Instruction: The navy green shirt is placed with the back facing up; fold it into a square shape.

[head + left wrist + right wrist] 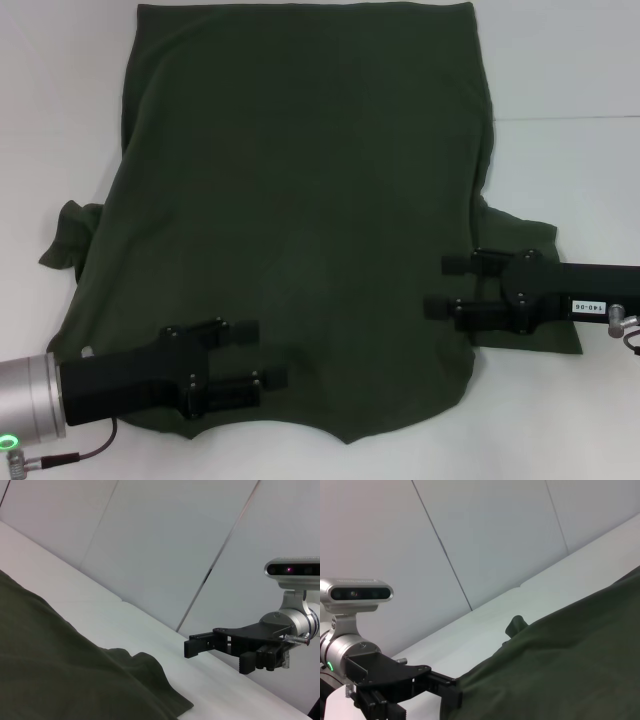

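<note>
The navy green shirt (300, 210) lies spread flat, plain side up, on my white table (570, 70), with my left gripper (268, 356) and right gripper (437, 287) both spread wide, empty, over its near corners.

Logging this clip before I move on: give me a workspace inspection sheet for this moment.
Surface: white table, bare around the garment.
Job's things: navy green shirt spread flat, plain side up, no lettering showing, not yet folded; one sleeve pokes out at each side.
Clutter: nothing seen.
Grippers: left gripper open over the shirt's near-left part; right gripper open over its right sleeve area. Neither grips cloth.
Cables: thin lead at the left wrist; fitting at the right wrist.
Surroundings: pale panelled wall.
</note>
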`<move>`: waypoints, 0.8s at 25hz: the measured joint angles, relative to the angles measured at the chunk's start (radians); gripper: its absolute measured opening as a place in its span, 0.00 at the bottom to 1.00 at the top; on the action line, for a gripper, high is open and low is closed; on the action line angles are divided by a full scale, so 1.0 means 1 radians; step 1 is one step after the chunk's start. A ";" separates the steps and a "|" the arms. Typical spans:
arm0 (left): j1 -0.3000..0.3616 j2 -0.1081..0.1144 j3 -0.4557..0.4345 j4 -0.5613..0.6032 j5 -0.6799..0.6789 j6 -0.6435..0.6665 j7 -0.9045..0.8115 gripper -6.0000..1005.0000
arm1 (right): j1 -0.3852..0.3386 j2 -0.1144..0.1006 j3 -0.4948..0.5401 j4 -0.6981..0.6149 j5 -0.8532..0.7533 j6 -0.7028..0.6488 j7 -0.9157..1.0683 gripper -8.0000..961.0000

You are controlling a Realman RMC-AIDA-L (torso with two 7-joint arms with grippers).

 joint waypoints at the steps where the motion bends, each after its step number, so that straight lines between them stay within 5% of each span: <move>1: 0.000 0.000 0.000 0.000 0.000 0.000 0.000 0.86 | 0.000 0.000 0.000 0.000 0.000 -0.001 0.000 0.95; 20: 0.001 0.000 -0.002 -0.001 -0.005 -0.002 -0.002 0.86 | -0.004 0.006 -0.004 0.005 0.000 -0.002 -0.007 0.95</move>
